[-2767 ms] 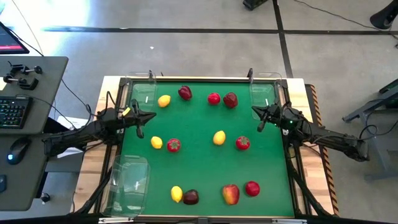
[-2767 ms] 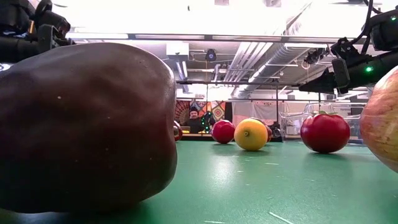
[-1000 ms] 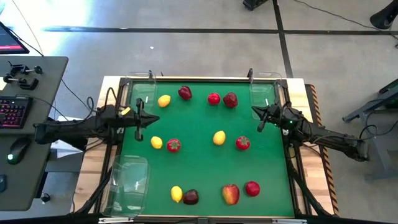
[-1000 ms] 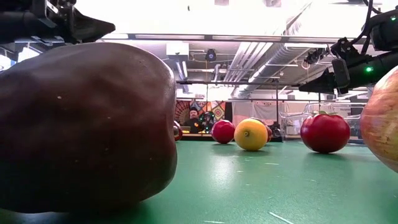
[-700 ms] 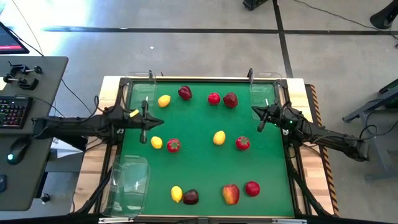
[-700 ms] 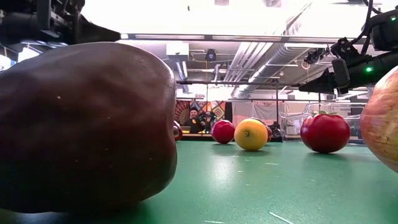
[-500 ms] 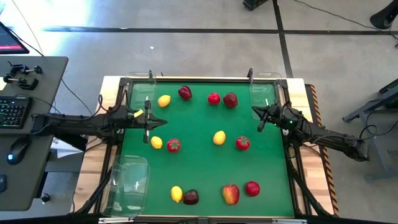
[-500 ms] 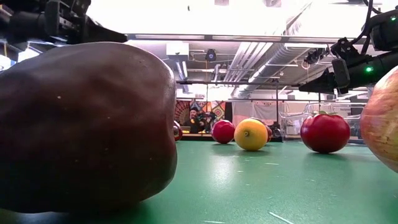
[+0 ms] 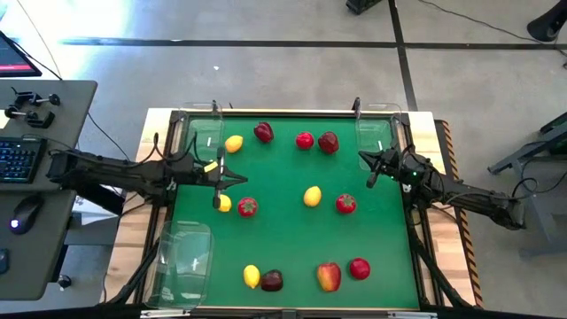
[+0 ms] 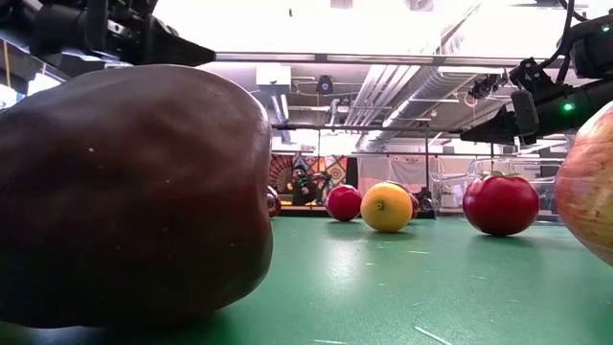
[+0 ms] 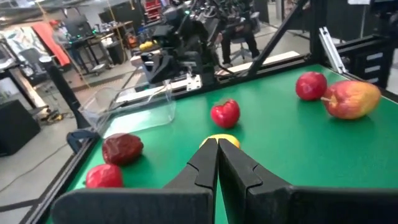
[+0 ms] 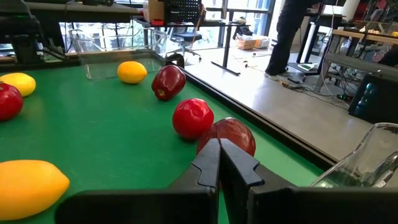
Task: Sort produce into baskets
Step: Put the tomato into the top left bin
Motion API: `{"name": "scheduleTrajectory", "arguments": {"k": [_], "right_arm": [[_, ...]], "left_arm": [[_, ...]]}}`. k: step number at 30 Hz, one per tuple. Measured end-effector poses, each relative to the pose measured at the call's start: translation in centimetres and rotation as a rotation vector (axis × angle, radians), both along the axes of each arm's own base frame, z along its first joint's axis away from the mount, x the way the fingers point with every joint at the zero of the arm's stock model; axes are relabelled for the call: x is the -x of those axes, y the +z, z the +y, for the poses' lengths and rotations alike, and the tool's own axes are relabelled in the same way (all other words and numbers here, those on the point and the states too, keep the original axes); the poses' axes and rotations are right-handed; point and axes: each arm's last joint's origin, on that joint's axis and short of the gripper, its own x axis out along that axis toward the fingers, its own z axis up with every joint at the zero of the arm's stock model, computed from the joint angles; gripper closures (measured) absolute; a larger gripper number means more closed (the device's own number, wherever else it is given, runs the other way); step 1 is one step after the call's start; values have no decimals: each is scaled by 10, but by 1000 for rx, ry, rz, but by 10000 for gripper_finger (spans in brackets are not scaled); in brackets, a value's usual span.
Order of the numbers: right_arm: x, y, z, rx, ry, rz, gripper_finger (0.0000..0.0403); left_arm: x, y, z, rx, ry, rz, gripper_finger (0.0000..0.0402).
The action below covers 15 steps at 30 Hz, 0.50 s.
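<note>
Toy fruits lie scattered on the green mat (image 9: 283, 235): lemons (image 9: 234, 143) (image 9: 312, 196) (image 9: 252, 276), small red ones (image 9: 305, 140) (image 9: 345, 204) (image 9: 359, 268), dark red apples (image 9: 263, 132) (image 9: 328, 142) (image 9: 272, 281) and a red-yellow apple (image 9: 329, 276). My left gripper (image 9: 236, 181) is shut and empty. It hovers above the mat's left part, just beyond a lemon (image 9: 224, 203) and a small red fruit (image 9: 247, 206). My right gripper (image 9: 361, 159) is shut and empty, above the mat's right edge. All three clear baskets (image 9: 202, 133) (image 9: 374, 133) (image 9: 182, 261) hold no fruit.
The baskets sit at the far left, far right and near left corners of the table. In the low view a dark red apple (image 10: 134, 201) fills the foreground. A desk with a keyboard (image 9: 18, 159) stands to the left of the table.
My left gripper has moved toward the table's right edge and slightly toward its near edge. It has come from the mat's left border to a spot above the left lemon and small red fruit. No fruit has moved.
</note>
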Motion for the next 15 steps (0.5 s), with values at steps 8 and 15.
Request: {"name": "scheduleTrajectory", "arguments": {"k": [8, 15], "right_arm": [[0, 0, 0, 0, 0, 0, 402], [0, 0, 0, 0, 0, 0, 402]], "left_arm": [[-2, -3, -12, 53, -52, 21, 401], [-13, -20, -30, 1, -56, 134, 401]]}}
